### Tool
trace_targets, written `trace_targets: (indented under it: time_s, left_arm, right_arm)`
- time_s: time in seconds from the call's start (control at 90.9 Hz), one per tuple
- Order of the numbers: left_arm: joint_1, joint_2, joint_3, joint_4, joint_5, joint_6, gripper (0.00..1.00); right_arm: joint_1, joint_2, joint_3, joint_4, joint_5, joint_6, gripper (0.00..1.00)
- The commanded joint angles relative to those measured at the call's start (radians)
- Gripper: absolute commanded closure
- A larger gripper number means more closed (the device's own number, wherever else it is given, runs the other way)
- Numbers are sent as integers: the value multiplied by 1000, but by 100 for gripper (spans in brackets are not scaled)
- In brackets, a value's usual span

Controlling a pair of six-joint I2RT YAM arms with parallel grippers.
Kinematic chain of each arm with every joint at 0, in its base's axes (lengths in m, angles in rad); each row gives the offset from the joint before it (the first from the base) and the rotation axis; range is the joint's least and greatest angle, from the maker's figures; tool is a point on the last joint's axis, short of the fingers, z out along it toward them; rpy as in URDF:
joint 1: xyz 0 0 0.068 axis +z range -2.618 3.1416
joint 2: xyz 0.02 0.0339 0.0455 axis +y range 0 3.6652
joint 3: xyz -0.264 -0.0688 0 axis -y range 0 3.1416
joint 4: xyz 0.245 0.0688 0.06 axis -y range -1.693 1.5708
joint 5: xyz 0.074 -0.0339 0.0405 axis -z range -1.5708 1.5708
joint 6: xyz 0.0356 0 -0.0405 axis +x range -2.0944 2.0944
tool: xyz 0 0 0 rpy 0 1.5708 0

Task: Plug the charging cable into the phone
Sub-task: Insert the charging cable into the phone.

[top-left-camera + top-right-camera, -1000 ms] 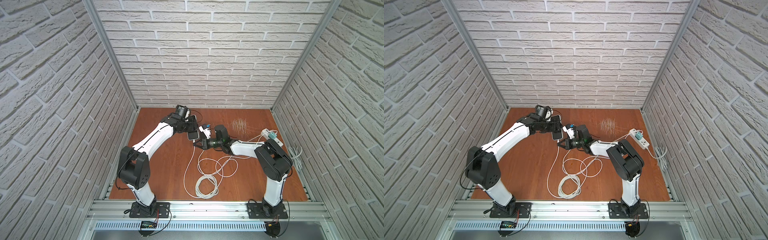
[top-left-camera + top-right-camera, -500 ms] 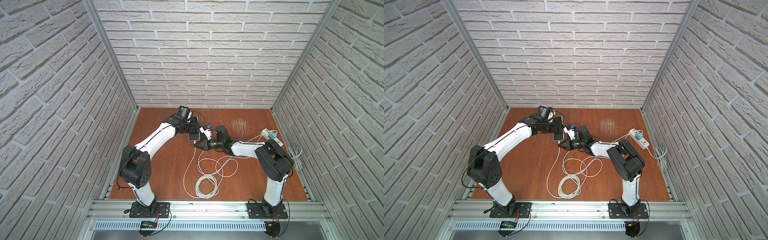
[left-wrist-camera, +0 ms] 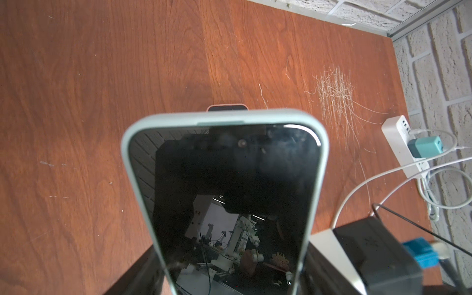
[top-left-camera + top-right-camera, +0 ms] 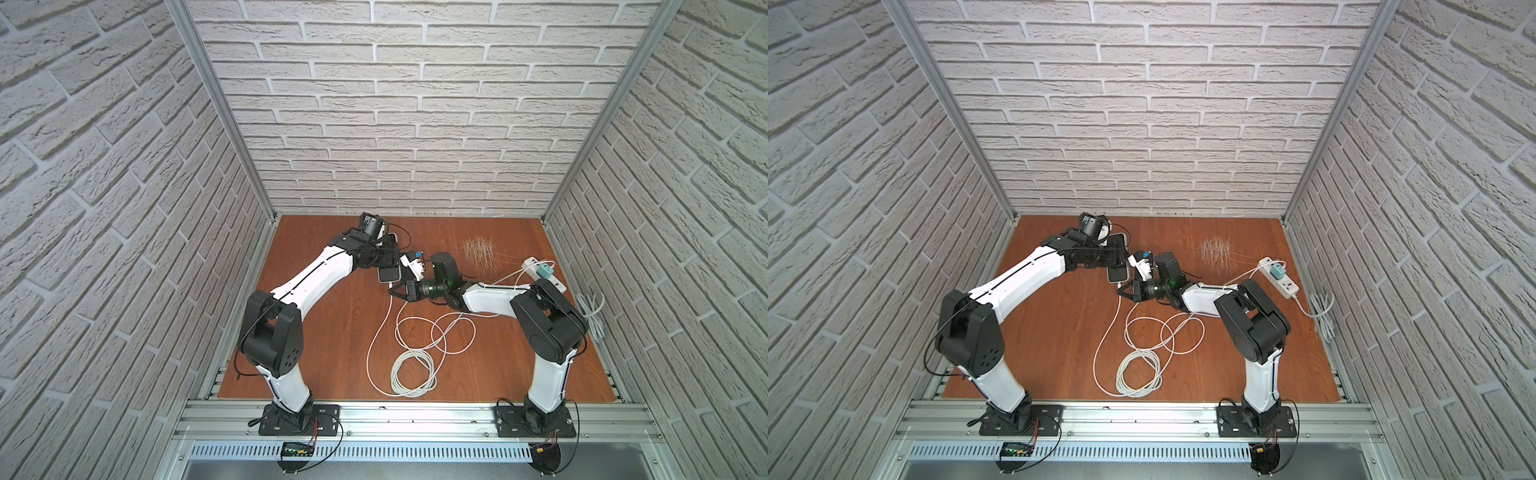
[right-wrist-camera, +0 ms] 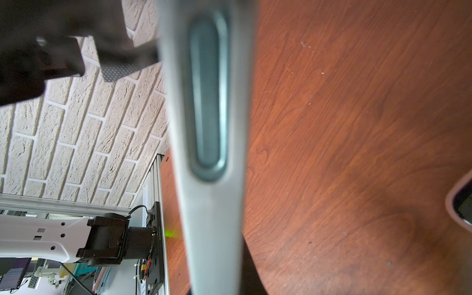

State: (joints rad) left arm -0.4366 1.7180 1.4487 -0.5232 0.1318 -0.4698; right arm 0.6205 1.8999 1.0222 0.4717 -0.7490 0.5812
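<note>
Well back on the desk (image 4: 324, 332), toward the middle of its rear edge, the left hand (image 4: 386, 258) grips the phone (image 4: 389, 274) by its sides, lifted off the wood. The right hand (image 4: 397, 290) is shut tight at the phone's lower end, where the white cable (image 4: 411, 390) arrives; whether it pinches the plug cannot be told. Slack cable coils near the front edge.

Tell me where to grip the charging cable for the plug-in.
Grip the cable on the stiff plug at its free end, just behind the tip, where the right gripper is shut now. Come in toward the bottom edge of the phone, along its length, fingers across the plug. The rest lies in limp loops on the table and would likely buckle.
</note>
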Motion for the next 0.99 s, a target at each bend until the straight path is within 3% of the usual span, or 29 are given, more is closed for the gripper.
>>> trace_targets:
  time_s: [0.0,0.286,0.979]
  left_arm:
    - [-18,6,-18,-38,-3,3,75]
    - [-18,14,-28,-28,-19,-32,76]
    - [-58,18,-50,19,70,-59,76]
  right_arm:
    - [-25,-63,-3,102,35,16,97]
    - [-31,-64,-12,129,30,29,97]
    - [-35,-38,9,132,27,42,97]
